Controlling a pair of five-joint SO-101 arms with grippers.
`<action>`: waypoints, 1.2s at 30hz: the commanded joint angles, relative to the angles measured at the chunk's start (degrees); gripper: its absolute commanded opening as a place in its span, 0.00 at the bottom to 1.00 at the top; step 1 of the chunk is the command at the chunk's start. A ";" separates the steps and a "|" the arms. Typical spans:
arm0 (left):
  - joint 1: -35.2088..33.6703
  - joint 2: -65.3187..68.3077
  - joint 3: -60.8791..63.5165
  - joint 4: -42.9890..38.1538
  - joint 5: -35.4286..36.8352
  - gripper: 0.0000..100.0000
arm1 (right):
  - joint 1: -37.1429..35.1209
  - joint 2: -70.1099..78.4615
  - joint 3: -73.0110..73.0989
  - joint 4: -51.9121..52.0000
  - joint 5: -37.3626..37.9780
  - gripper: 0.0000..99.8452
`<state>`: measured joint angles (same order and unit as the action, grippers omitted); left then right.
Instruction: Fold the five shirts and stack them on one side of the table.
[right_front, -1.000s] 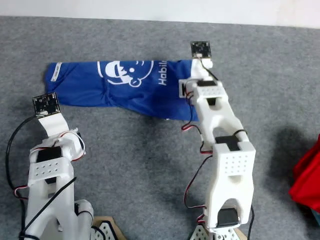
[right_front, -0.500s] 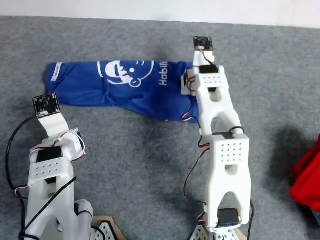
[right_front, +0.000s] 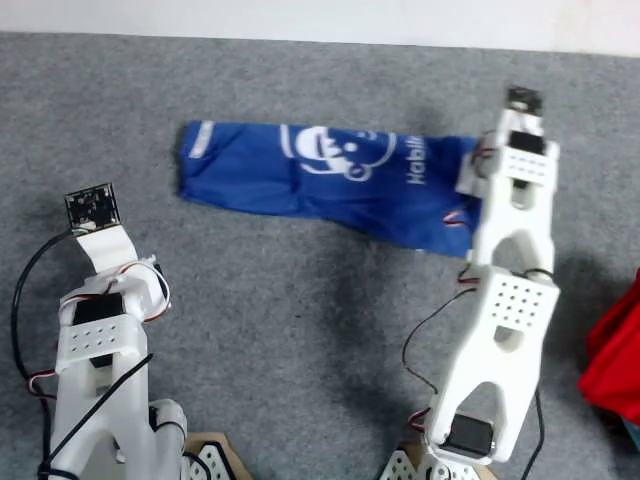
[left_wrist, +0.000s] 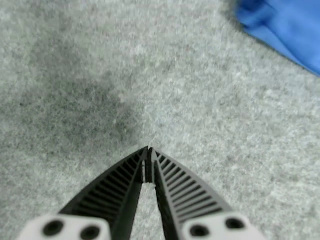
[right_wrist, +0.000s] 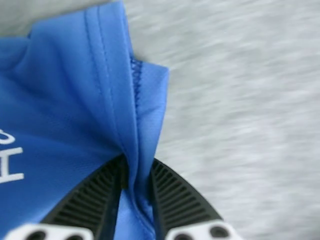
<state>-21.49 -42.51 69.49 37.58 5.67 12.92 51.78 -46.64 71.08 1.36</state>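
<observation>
A blue shirt (right_front: 330, 180) with a white print lies folded into a long strip across the far part of the grey table. My right gripper (right_wrist: 135, 172) is shut on a fold at the hem of the blue shirt (right_wrist: 65, 115); in the high view the right arm (right_front: 510, 200) stands over the strip's right end. The left arm (right_front: 100, 300) stays at the near left, apart from the cloth. My left gripper (left_wrist: 149, 157) is shut with nothing in it, just above bare carpet, with a corner of the blue shirt (left_wrist: 287, 27) some way beyond it.
A red cloth (right_front: 615, 345) lies at the right edge of the table. Grey carpet (right_front: 280, 320) stretches bare between the two arms. The table's far edge meets a pale wall (right_front: 300, 15).
The right arm has swung to the right and pulled the blue shirt along with it, so the whole strip lies further right. The left arm has kept still.
</observation>
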 joint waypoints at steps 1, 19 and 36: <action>-0.92 -1.10 -0.22 -1.23 0.44 0.01 | 5.49 -1.19 -8.13 0.75 2.90 0.01; -2.51 -1.10 -0.22 -1.93 0.44 0.01 | -30.55 -0.48 -33.10 12.53 5.10 0.01; -2.24 -1.10 -0.13 -2.02 0.44 0.01 | -47.60 14.90 -31.78 -19.21 5.19 0.01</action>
<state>-23.16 -42.51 69.49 36.44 5.67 -32.62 67.96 -76.97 54.73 5.93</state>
